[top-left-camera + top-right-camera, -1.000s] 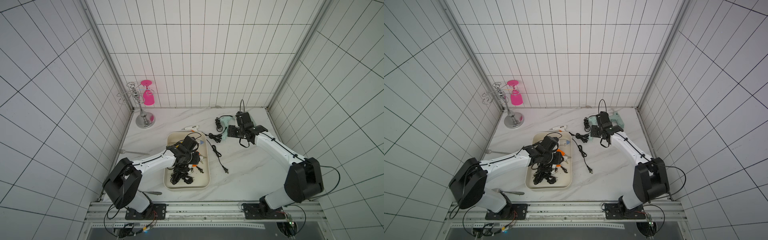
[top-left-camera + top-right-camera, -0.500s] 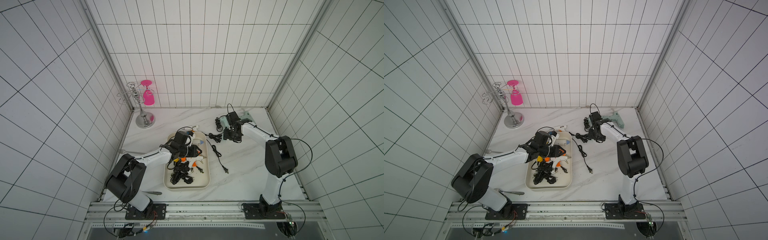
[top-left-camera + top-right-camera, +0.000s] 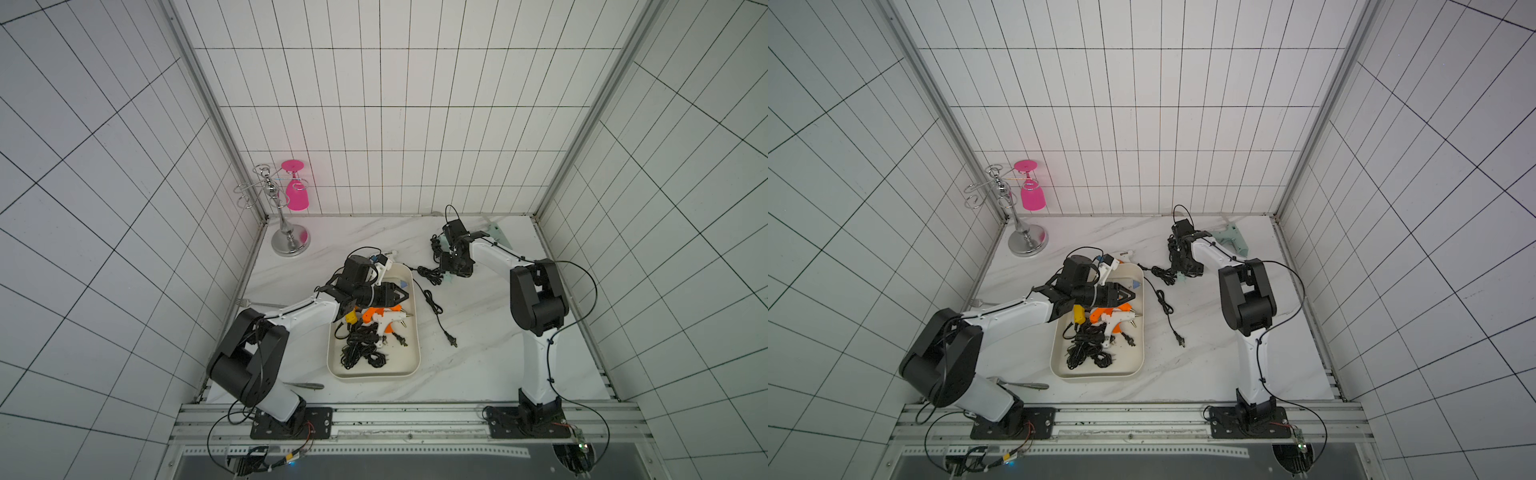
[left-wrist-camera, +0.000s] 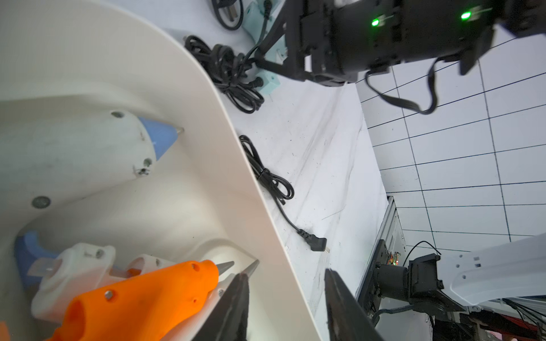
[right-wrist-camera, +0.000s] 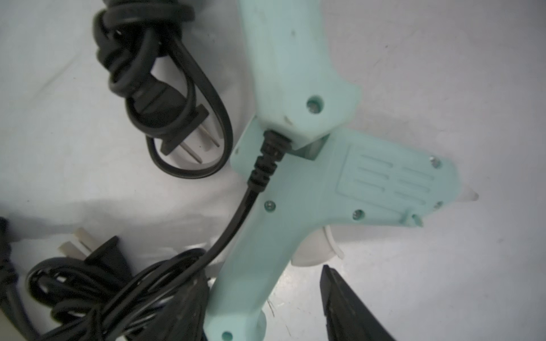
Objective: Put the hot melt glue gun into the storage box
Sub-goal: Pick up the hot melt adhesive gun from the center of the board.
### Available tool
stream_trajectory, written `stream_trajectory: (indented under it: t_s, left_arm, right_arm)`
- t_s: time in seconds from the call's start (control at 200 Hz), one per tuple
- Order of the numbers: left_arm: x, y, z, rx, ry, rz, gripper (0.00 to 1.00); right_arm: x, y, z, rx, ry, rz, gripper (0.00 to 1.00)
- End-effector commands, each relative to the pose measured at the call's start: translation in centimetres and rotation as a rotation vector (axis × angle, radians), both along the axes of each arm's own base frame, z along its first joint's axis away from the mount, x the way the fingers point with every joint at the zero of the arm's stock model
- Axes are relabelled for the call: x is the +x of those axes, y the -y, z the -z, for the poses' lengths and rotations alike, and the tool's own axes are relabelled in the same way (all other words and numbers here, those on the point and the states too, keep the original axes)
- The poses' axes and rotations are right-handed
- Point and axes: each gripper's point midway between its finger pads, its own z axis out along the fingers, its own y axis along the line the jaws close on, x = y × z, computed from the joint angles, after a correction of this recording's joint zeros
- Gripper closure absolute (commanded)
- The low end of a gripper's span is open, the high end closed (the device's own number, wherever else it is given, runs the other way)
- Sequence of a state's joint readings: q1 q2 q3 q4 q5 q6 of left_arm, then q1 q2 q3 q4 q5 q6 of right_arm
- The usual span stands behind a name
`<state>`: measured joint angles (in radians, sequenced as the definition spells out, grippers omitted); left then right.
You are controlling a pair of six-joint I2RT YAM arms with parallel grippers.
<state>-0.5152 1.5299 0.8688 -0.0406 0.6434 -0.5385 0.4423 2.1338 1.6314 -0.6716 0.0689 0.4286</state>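
Note:
The cream-white storage box lies mid-table and holds an orange glue gun, white glue guns and bundled black cords. My left gripper hovers open over the box's far end, holding nothing. At the back right, two mint-green glue guns lie crossed on the table. My right gripper is low over them, open, and the handle of one mint gun lies between its jaws with a gap on one side.
Another white glue gun leans on the box's far rim. A loose black cord with its plug runs right of the box, and more coiled cords lie by the mint guns. A chrome rack with a pink glass stands back left. A fork lies front left.
My left gripper has opened wider and moved toward the box's far end, uncovering the orange and white guns. My right gripper has shifted left over the mint gun, its jaws narrowing.

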Motion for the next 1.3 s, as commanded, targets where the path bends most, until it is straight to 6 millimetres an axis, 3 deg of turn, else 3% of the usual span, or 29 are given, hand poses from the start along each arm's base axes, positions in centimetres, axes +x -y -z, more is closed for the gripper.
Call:
stream_trajectory:
  t_s: [0.0,0.135,0.19,0.325,0.485,0.695,0.759,0.924,1.074,1.189,1.294]
  left_arm:
    - [0.3,-0.3,-2.4,0.012,0.066,0.003,0.56]
    - [0.2,-0.8,-3.1,0.026,0.086,-0.002,0.55]
    - [0.3,-0.9,-3.2,0.031,0.089,-0.002,0.55]
    - [0.3,-0.9,-3.5,0.04,0.086,0.002,0.52]
    - [0.7,-1.4,-4.6,0.079,0.094,-0.026,0.33]
    - [1.2,-2.1,-6.8,0.122,0.126,-0.071,0.19]
    - [1.4,-2.3,-7.2,0.139,0.13,-0.084,0.18]
    - [2.2,-3.6,-7.5,0.243,0.152,-0.157,0.1]
    - [2.3,-3.9,-8.0,0.299,0.181,-0.175,0.08]
    - [1.9,-3.2,-9.3,0.281,0.204,-0.151,0.07]
    - [1.1,-2.2,-10.9,0.235,0.227,-0.109,0.06]
  right_arm:
    - [0.4,0.6,0.8,-0.031,-0.015,0.046,0.4]
    - [0.1,0.6,1.4,-0.015,-0.019,0.06,0.46]
    - [0.1,0.4,1.7,-0.009,-0.019,0.05,0.56]
    - [-0.8,0.6,3.0,-0.018,-0.054,0.023,0.58]
    - [-3.5,1.6,3.3,-0.029,-0.092,0.012,0.68]
    - [-6.6,3.7,1.8,-0.069,-0.06,-0.034,0.79]
    - [-7.1,4.8,0.5,-0.109,-0.034,-0.055,0.8]
    - [-9.3,9.6,-4.6,-0.291,-0.081,-0.068,0.8]
    - [-10.6,13.0,-8.4,-0.401,-0.006,-0.036,0.82]
    - [-11.0,12.3,-11.8,-0.35,0.109,-0.11,0.8]
    - [-12.3,8.8,-15.3,-0.192,0.208,-0.267,0.79]
